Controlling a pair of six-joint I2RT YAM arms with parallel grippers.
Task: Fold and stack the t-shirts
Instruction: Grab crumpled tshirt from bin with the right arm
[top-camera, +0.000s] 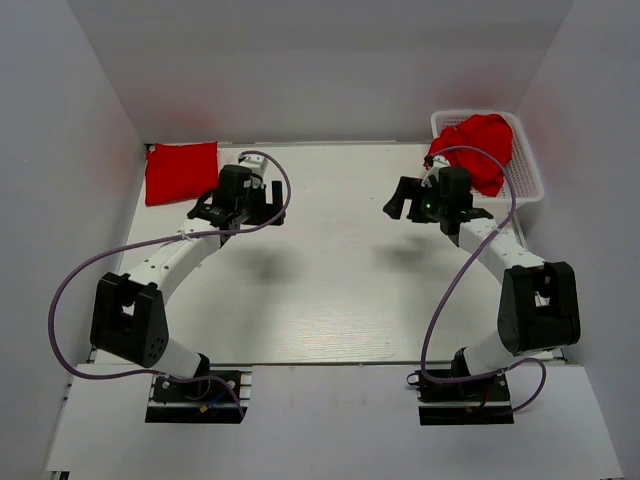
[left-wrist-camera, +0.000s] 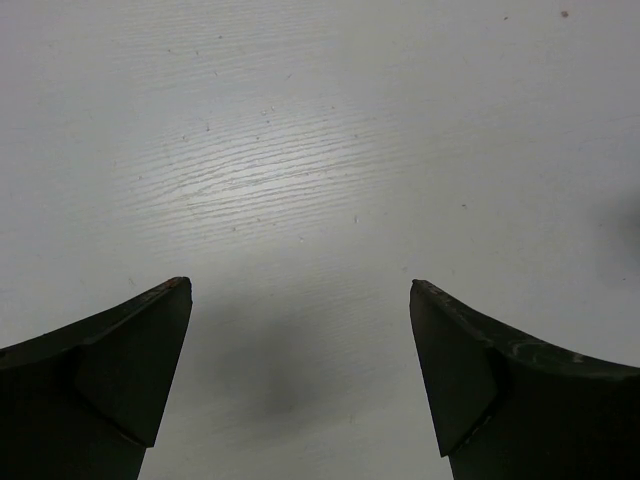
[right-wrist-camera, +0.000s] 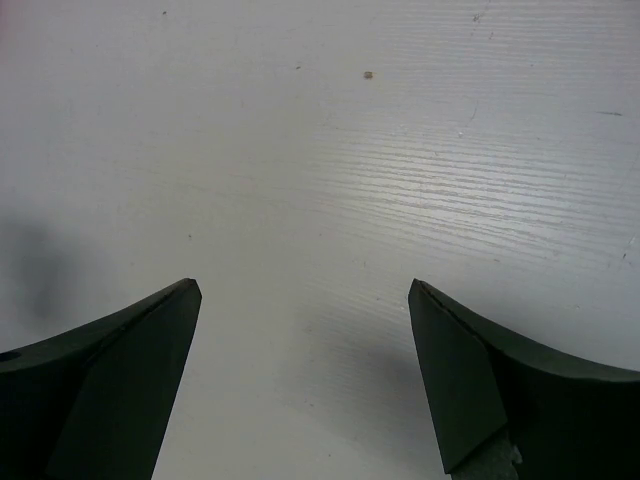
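1. White walls (top-camera: 330, 70) enclose a pale table (top-camera: 330, 290).
2. Folded t-shirt (top-camera: 181, 172) lies far-left; crumpled t-shirts (top-camera: 477, 145) fill basket (top-camera: 527, 165) far-right.
3. Left gripper (left-wrist-camera: 300, 288), right gripper (right-wrist-camera: 305, 285): jaws wide apart, holding nothing, above table.

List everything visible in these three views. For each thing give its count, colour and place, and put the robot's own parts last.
folded t-shirt: one flat bundle, bright red, far left corner of the table
crumpled t-shirts: a heap whose count cannot be told, bright red, inside the basket
basket: one, white mesh, far right corner
table: one, white wood grain, under both arms
walls: white, left, back and right of the table
cables: two, purple, one looping along each arm
arms: two, white with black joints, based at the near edge
left gripper: one, black, open over bare table near the folded t-shirt
right gripper: one, black, open over bare table beside the basket
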